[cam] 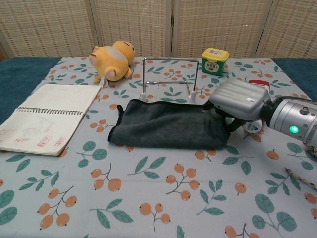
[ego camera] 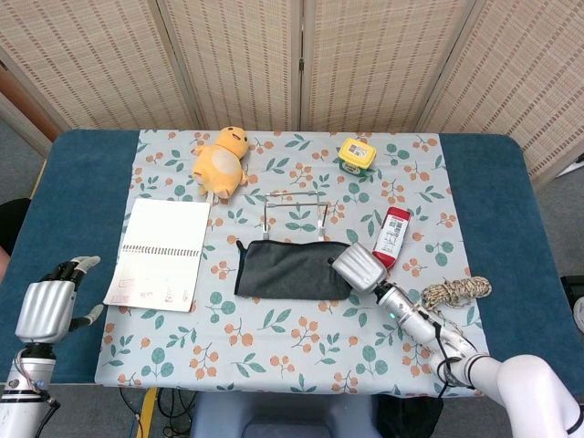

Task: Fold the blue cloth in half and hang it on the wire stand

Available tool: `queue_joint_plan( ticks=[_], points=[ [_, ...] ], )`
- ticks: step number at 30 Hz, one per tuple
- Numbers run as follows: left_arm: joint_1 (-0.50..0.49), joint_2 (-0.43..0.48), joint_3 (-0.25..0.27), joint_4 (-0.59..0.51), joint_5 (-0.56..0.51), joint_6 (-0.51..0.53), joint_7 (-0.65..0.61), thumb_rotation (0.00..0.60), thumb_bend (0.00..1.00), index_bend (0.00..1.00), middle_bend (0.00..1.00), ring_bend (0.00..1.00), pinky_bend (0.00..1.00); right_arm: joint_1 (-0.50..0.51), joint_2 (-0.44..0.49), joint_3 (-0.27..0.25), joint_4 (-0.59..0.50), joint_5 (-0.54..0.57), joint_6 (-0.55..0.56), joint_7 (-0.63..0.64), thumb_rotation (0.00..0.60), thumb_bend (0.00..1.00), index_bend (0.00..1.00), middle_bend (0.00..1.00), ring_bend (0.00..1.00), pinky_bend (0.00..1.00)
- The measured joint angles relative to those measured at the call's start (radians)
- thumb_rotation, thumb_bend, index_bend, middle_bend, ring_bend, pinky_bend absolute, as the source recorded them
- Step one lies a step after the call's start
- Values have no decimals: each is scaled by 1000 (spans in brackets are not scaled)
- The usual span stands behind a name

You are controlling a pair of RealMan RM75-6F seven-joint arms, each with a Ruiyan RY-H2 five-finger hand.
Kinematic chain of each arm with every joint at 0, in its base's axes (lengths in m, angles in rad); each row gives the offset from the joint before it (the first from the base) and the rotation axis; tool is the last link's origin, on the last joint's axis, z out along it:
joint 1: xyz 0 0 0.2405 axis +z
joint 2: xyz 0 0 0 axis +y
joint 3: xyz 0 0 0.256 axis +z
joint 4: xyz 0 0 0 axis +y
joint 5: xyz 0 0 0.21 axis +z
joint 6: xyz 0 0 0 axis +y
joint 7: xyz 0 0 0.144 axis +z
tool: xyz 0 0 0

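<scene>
Even, bright, diffuse light in both views, source apparently overhead. Shadows soft and short, hugging objects. Mild sheen on right hand (cam: 240, 101) shell. Both views sharp; no motion blur, no obvious edge distortion.

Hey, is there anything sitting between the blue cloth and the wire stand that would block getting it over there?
Nothing visible does. The blue cloth lies flat just in front of the wire stand, with only bare tablecloth between them. The right robot hand is at the cloth's right end.

Right hand (cam: 237, 101) fingers hidden underneath.
</scene>
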Motion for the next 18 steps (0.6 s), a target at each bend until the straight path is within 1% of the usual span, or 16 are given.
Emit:
queue_joint_plan(
  ticks=[3,9,15,18],
  points=[
    [3,4,-2,0,-1,0,-1,600,180,206,242,246,441,1,8,7,-16,-1,22,5,600,448,747,923,823,954],
    [7,8,-6,-4,2,3,-3,600,180,206,242,245,441,4,63,30,-107,-4,72,-6,600,459,771,933,832,954],
    [10,10,-11,-10,8,8,-2,600,180,205,242,245,441,9,156,72,-271,1,116,-51,600,461,787,941,838,954],
    [13,11,-13,-12,12,12,-4,600,180,205,242,245,441,12,206,102,-363,9,134,-85,600,461,787,943,838,954]
  ],
)
